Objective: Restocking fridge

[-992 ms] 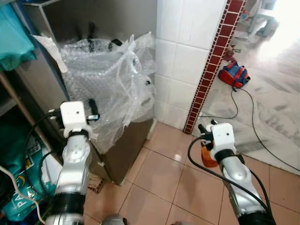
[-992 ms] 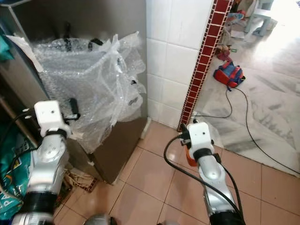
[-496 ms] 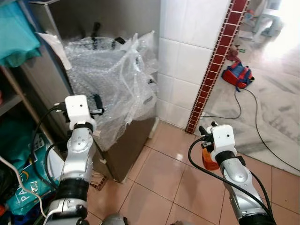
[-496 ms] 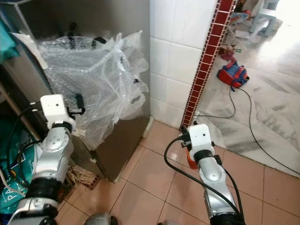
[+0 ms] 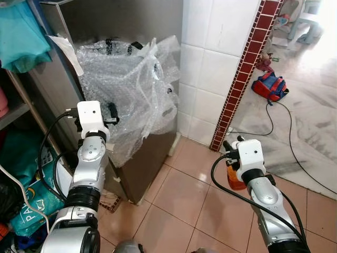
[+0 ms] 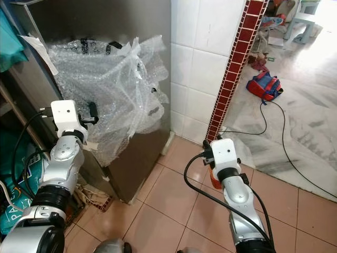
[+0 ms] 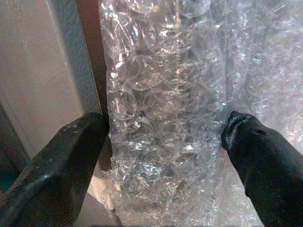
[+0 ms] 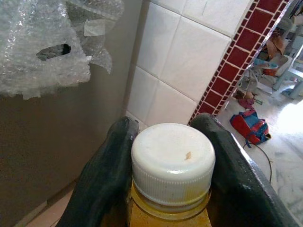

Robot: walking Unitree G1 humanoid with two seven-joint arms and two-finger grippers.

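Note:
The fridge (image 5: 143, 158) is a grey metal cabinet whose front is draped in bubble wrap (image 5: 131, 87). My left gripper (image 5: 111, 112) is raised against the wrap's left edge. In the left wrist view the left gripper (image 7: 163, 127) is open, its fingers spread either side of a fold of bubble wrap (image 7: 165, 94). My right gripper (image 5: 233, 142) hangs low over the tiled floor to the right of the fridge, shut on an orange bottle (image 5: 234, 179). The bottle's white cap (image 8: 173, 163) sits between the two fingers (image 8: 102, 175).
A white tiled wall with a dark red tile strip (image 5: 245, 68) stands right of the fridge. Beyond it lie a blue and red bag (image 5: 269, 87) and a black cable (image 5: 295, 153) on the marble floor. Shelves (image 5: 16, 110) with a teal cloth and packets crowd the left.
My left arm has moved only a little, keeping its gripper against the bubble wrap. The camera has shifted a little. The right arm still holds the bottle in the same place.

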